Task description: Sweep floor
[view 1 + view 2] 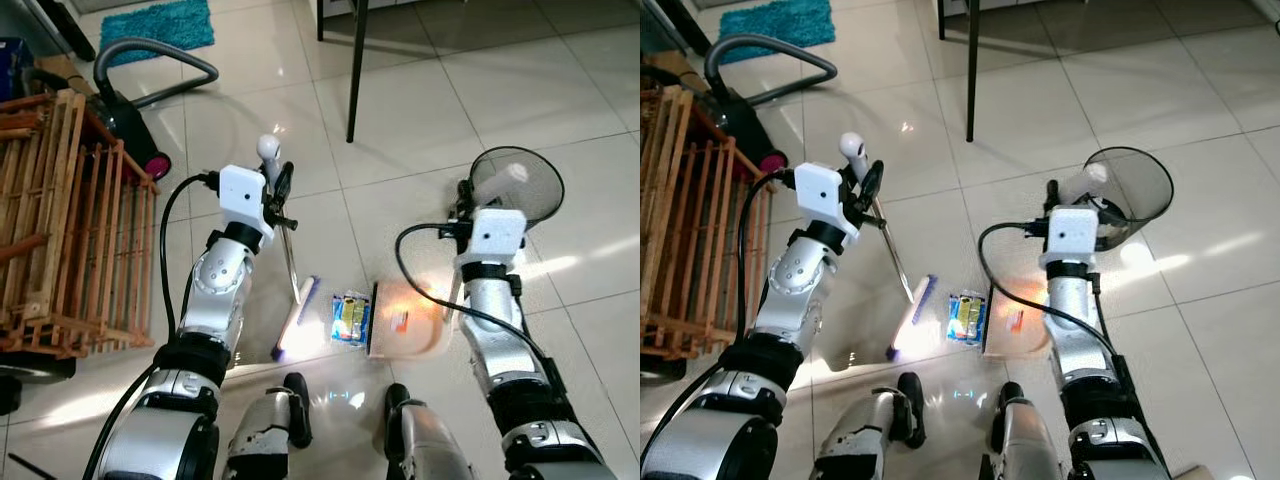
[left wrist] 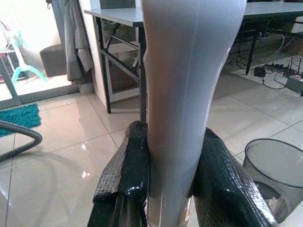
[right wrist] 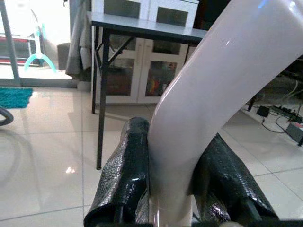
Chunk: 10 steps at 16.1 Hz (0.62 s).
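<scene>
From the head camera I see my left gripper point(image 1: 277, 190) clamped on the white handle of a slim broom with a purple-edged brush head point(image 1: 297, 318), which rests on the glossy cream tile floor point(image 1: 420, 110) just left of a crumpled blue and yellow wrapper point(image 1: 351, 318). That wrapper is my landmark. Just right of it, mouth toward it, lies the cream plastic dustpan point(image 1: 410, 322), its white handle held up in my right gripper point(image 1: 470, 196). Beyond the dustpan stands a black mesh waste bin point(image 1: 520, 180); well to the wrapper's left are a wooden slatted crate point(image 1: 70, 220) and a vacuum cleaner with a grey hose point(image 1: 140, 90).

My left wrist camera shows both black fingers point(image 2: 125, 175) pressed against the broom handle.

My right wrist camera shows the fingers point(image 3: 124, 170) squeezed on the curved dustpan handle.

I judge I'm mid-sweep: next, the brush should push the wrapper rightward into the steady pan.
</scene>
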### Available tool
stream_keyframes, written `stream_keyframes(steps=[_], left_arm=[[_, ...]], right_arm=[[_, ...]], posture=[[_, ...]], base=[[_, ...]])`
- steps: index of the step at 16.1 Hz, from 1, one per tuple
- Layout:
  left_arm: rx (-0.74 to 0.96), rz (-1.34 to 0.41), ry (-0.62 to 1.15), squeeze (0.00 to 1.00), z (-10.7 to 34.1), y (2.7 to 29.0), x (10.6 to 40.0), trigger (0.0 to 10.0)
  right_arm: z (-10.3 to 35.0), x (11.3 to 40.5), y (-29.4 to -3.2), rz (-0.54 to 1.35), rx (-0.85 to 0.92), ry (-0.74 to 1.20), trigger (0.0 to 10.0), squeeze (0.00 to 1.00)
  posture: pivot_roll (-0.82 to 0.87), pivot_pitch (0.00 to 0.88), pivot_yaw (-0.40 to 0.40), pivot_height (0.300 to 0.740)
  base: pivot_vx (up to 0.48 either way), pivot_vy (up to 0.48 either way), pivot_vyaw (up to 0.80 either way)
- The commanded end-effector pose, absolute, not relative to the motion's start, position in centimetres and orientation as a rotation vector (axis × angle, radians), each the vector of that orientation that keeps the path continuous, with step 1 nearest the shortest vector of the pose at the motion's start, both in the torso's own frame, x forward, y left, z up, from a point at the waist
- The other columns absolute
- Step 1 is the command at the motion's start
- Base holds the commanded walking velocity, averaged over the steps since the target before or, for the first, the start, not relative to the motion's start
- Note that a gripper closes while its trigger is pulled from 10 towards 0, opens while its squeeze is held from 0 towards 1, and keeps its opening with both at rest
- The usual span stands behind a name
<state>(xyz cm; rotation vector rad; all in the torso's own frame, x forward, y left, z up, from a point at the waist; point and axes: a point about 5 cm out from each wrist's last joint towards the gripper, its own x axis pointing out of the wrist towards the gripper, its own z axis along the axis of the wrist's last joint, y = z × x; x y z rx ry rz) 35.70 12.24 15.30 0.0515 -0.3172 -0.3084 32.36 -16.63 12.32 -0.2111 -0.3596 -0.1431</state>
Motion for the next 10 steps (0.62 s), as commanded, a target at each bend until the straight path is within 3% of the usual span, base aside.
stream_keyframes(steps=[1,10], left_arm=[[0.023,-0.305,-0.326,0.00,15.3,12.2,35.7,10.0],[-0.294,-0.353,-0.411,0.00,19.1,9.9,37.0,10.0]], right_arm=[[11.4,31.9,-16.1,-0.137,-0.203,-0.351,10.0,0.00],[9.2,31.4,-14.4,-0.130,-0.191,-0.282,10.0,0.00]], posture=[[0.18,0.344,0.102,0.740],[0.16,0.311,0.107,0.740]], base=[[0.000,0.000,0.00],[0.000,0.000,0.00]])
